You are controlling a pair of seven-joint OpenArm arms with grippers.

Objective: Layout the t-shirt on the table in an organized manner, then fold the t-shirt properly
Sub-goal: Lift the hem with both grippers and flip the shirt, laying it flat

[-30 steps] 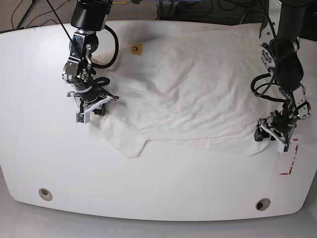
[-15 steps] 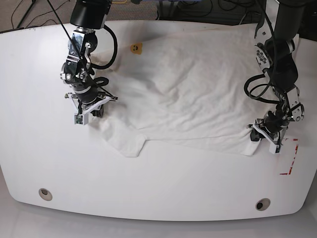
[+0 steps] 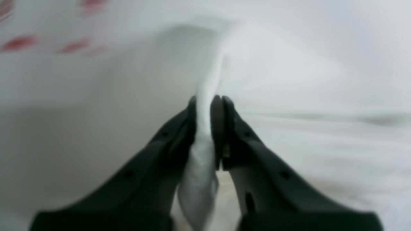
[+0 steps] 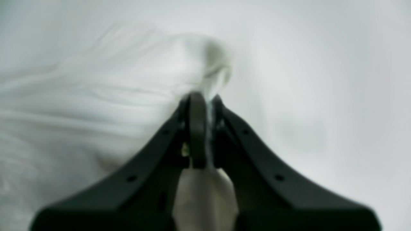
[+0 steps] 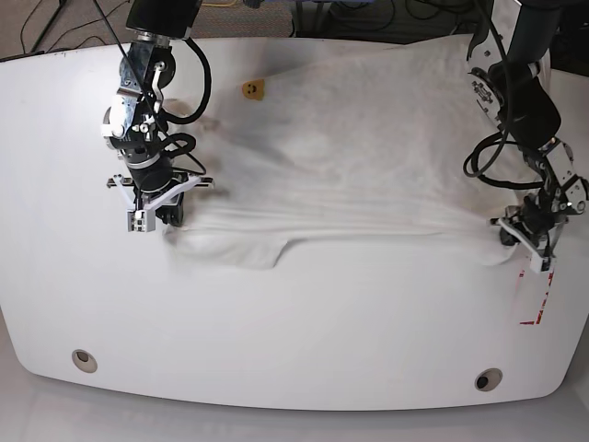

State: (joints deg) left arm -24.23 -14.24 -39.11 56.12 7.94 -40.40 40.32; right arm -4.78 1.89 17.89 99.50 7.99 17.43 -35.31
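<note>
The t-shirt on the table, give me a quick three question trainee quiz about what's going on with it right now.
1. True or false: the left tool is shut on a fold of the t-shirt.
2. Multiple choice: where does the small yellow smiley show in the base view? A) near the far edge of the table, toward the right tool's side; B) beside the red-and-white tape mark; C) next to a grommet hole.
3. Fill in: the near edge of the shirt runs in a nearly ____ line between the two tools.

Key: 1 true; 2 A; 3 straight.
</note>
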